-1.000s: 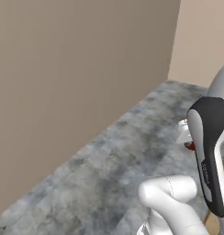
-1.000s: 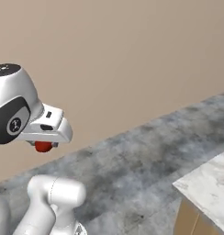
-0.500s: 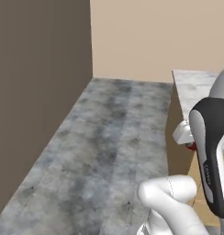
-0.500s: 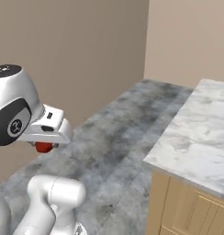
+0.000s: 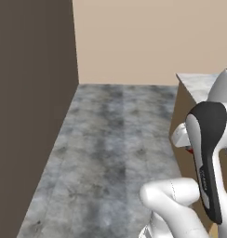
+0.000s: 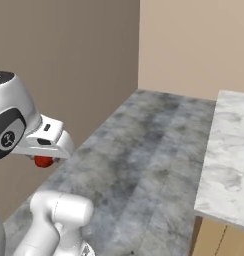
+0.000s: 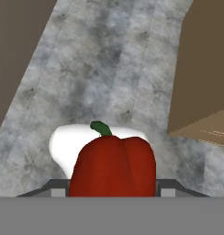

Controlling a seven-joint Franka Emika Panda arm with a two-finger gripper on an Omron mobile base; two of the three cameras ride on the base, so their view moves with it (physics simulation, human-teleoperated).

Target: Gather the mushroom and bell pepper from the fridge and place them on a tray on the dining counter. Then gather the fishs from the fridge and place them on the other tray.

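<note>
Both base views have swung with the base: the dark wall now stands at the left and the marbled worktop (image 6: 229, 150) has drawn nearer on the right. The fingers (image 7: 113, 190) are clamped part-way open around the bell pepper (image 7: 113, 166), held above the grey floor (image 5: 110, 153). The hand view shows its green stem; the right base view gives just a red patch beneath the hand.
</note>
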